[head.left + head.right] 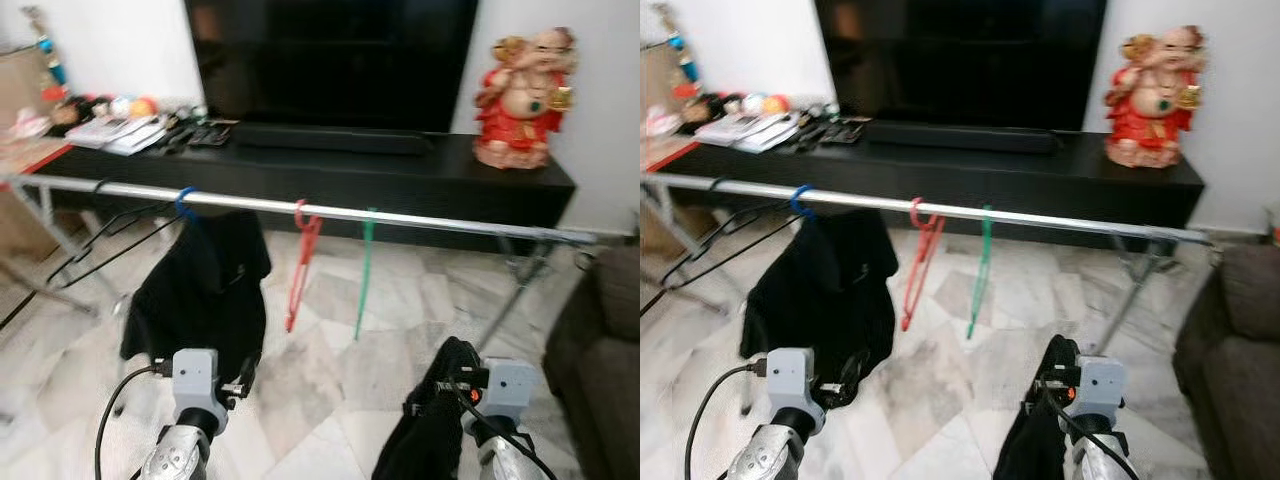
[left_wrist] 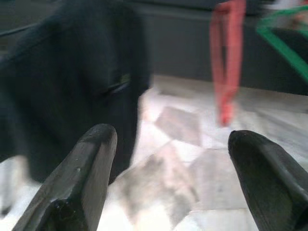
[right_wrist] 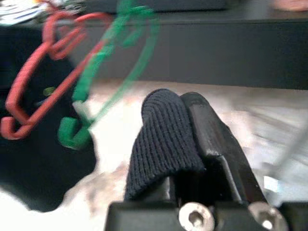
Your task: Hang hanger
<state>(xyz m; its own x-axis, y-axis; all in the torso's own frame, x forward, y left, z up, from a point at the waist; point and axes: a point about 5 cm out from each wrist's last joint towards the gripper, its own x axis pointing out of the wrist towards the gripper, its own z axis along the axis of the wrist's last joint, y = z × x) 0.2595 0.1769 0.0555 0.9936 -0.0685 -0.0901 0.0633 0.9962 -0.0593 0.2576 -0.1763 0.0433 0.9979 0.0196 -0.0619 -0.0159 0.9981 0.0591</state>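
A: Rail (image 1: 450, 221) runs across in front of the TV stand (image 1: 400, 175), tilting down toward the right. What's hanging?

B: Black garment (image 1: 205, 285) on a blue hook, red hanger (image 1: 300, 265) and green hanger (image 1: 364, 275) both hang long-axis down.

A: Grippers?

B: Left gripper (image 2: 168, 183) spread, empty, below the rail. Right gripper (image 3: 192, 144) pinching dark cloth (image 3: 161, 144).

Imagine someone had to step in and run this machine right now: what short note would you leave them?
Left end effector: open, empty, low in front of the black garment on the blue hanger.
Right end effector: shut on a black knitted cloth, low to the right.
Silver metal clothes rail carries the blue-hooked hanger, a bare red plastic hanger and a bare green plastic hanger.
Done: one garment hangs.
Left: the held cloth is not yet on the rail.
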